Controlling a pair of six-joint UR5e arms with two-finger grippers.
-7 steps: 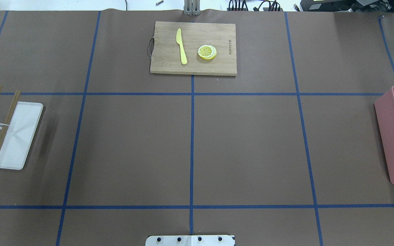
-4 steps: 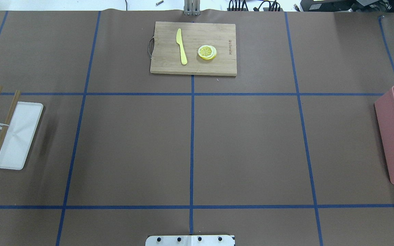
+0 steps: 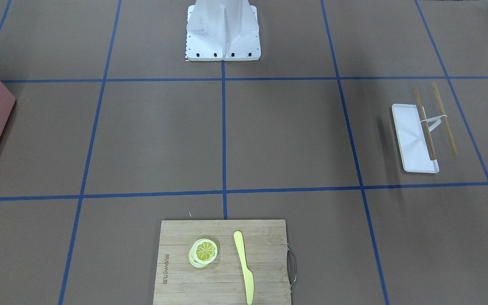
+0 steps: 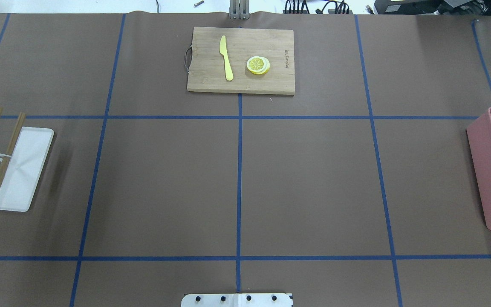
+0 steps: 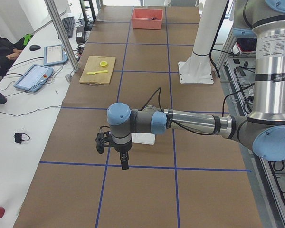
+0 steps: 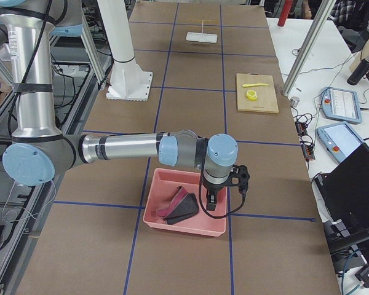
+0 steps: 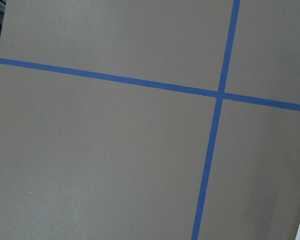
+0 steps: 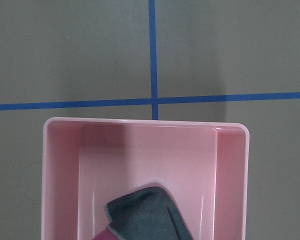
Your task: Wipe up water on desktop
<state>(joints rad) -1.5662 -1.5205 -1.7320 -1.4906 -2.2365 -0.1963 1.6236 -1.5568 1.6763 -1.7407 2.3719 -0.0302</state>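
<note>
**A:** Tabletop (image 4: 305,183) status?

**B:** It fills the overhead view, and no water is visible on it. The pink bin (image 4: 486,179) at 3 o'clock holds a grey-and-pink cloth (image 8: 145,215).

**A:** End effectors?

**B:** The right end effector (image 6: 211,204) hangs above the bin and the left end effector (image 5: 124,164) above the 9 o'clock side. I cannot tell the jaw width of either.

**A:** Risks?

**B:** My judgement: a descent could strike the bin wall, lifting the cloth could drag the light bin, and unseen water may get missed.
</note>
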